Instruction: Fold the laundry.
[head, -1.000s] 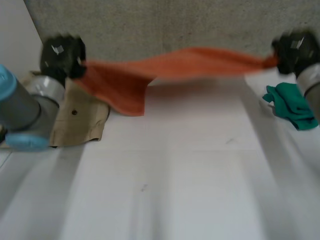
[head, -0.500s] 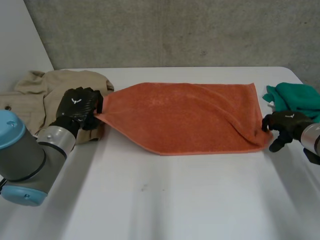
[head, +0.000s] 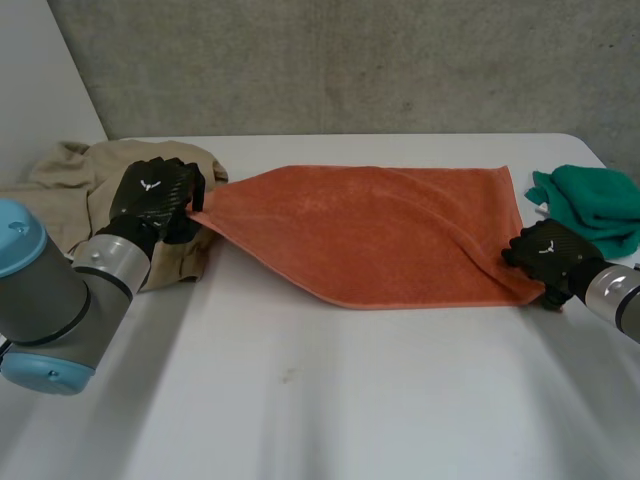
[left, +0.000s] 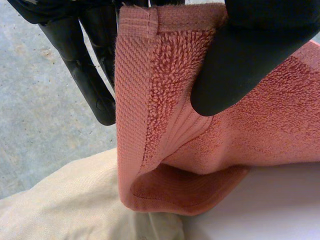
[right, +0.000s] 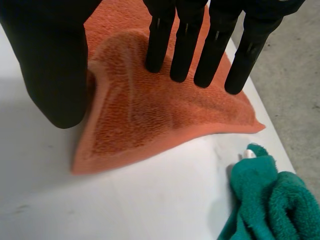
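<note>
The orange towel (head: 380, 235) lay spread flat across the far half of the white table (head: 350, 400), stretched out between the two hands, so the step in hand looked like laying it out before the first fold. The left hand (head: 155, 195) had the towel's left corner pinched between thumb (left: 240, 60) and fingers (left: 80, 65), with that corner raised a little and hanging over the edge of the beige garment (head: 70, 175) heaped beside it. The right hand (head: 545, 255) sat over the near right corner with its fingers (right: 185, 45) straight, the tips down on the cloth, and its thumb (right: 55, 65) standing just beside the towel's edge, so it appeared to be resting on the towel and not gripping it. The green cloth (head: 595, 205) lay bunched just beyond that hand, apart from the towel. The next move probably called for the left corner to be set down flat and clear of the beige garment, then for both hands to take matching corners and carry one edge over to the other. The head view gave the whole layout and a diagonal crease running toward the right corner, but hid how each hand met the cloth. The left wrist view showed the pinch and the hem curling under, and the right wrist view showed a raised ridge in the towel next to the thumb.
</note>
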